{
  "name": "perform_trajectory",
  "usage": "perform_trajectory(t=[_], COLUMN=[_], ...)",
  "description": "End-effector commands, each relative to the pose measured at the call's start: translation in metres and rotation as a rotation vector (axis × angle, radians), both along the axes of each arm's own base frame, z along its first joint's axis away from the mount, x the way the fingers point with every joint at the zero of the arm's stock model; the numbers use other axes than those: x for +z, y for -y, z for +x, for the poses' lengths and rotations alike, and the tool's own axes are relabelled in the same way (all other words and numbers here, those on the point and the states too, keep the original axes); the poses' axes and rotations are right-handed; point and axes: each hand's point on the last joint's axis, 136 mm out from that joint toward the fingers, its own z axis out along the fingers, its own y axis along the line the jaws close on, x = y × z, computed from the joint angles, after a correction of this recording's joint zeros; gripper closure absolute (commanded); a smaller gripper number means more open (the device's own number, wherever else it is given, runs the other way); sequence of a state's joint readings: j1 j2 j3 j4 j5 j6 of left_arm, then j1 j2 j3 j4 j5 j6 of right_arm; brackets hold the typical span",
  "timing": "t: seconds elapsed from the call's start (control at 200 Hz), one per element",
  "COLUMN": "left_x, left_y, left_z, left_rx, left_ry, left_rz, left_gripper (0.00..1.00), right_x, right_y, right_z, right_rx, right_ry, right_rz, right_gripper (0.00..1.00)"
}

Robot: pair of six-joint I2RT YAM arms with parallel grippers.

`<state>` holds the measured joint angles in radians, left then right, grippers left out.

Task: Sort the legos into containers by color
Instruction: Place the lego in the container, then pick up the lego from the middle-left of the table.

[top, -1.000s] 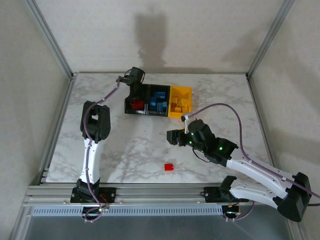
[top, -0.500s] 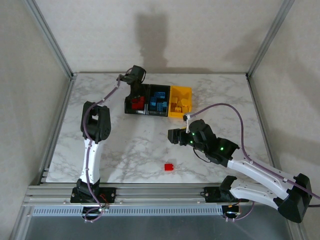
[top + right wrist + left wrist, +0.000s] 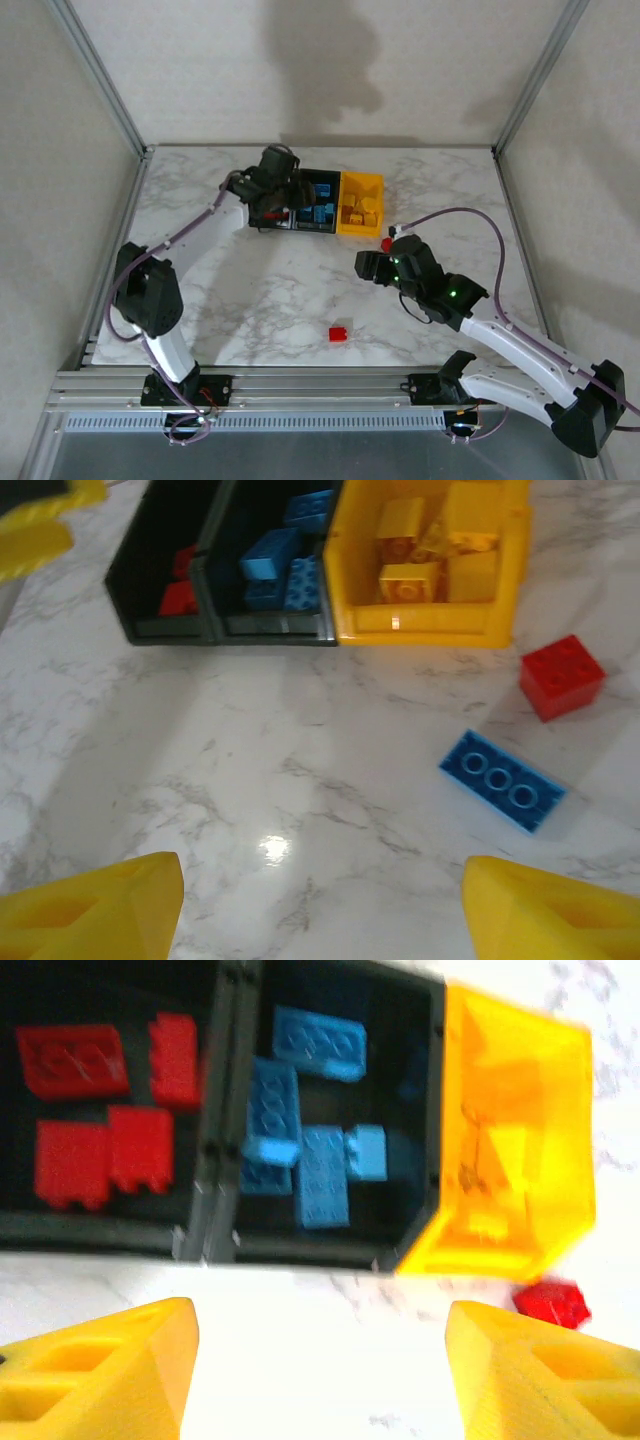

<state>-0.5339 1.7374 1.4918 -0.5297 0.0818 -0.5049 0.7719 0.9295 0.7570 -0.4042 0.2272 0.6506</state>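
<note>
Marble table (image 3: 250, 290) bears three containers (image 3: 275, 628) holding colour-sorted legos (image 3: 320, 1175).

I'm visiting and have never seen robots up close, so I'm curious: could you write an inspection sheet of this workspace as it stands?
Surface: marble-patterned table, no spills seen.
Job's things: end black bin holds red bricks; middle black bin holds blue bricks; yellow bin holds yellow bricks. Loose on the table: lone red brick near the front, second red brick and loose blue brick near the yellow bin.
Clutter: nothing seen.
Grippers: left gripper open, empty, by the bins; right gripper open, empty, over bare table.
Cables: right arm's purple cable arcs above the table; left arm's purple cable follows its arm.
Surroundings: metal frame posts, plain walls.
</note>
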Motion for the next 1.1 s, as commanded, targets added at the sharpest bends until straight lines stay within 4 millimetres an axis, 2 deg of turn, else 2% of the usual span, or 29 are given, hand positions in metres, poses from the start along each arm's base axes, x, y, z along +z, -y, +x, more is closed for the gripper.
perform_trajectory(t=[0.0, 0.27, 0.436, 0.656, 0.801, 0.926, 1.096], left_x=[-0.015, -0.056, -0.077, -0.107, -0.121, -0.132, -0.146], left_y=[0.016, 0.026, 0.027, 0.046, 0.061, 0.077, 0.089], left_z=[-0.031, -0.113, -0.149, -0.196, -0.215, -0.231, -0.246], left_rx=[-0.097, -0.168, -0.141, -0.114, -0.143, -0.179, -0.206], left_ry=[-0.025, -0.143, -0.208, -0.297, -0.345, -0.381, -0.424], left_rz=[-0.017, -0.048, -0.046, -0.055, -0.011, 0.032, 0.109], left_gripper=[0.33, 0.3, 0.3, 0.28, 0.25, 0.23, 0.2], right_x=[-0.009, -0.046, -0.064, -0.071, -0.073, -0.079, -0.081], right_y=[0.023, 0.054, 0.072, 0.08, 0.08, 0.086, 0.094], right_z=[0.0, -0.005, -0.005, -0.001, -0.003, -0.007, -0.012], right_rx=[-0.103, -0.221, -0.283, -0.321, -0.316, -0.333, -0.36], right_ry=[-0.06, -0.22, -0.288, -0.31, -0.301, -0.31, -0.297], right_rz=[-0.006, -0.014, -0.009, 0.007, 0.037, 0.029, 0.038], right_gripper=[0.26, 0.25, 0.23, 0.22, 0.2, 0.2, 0.19])
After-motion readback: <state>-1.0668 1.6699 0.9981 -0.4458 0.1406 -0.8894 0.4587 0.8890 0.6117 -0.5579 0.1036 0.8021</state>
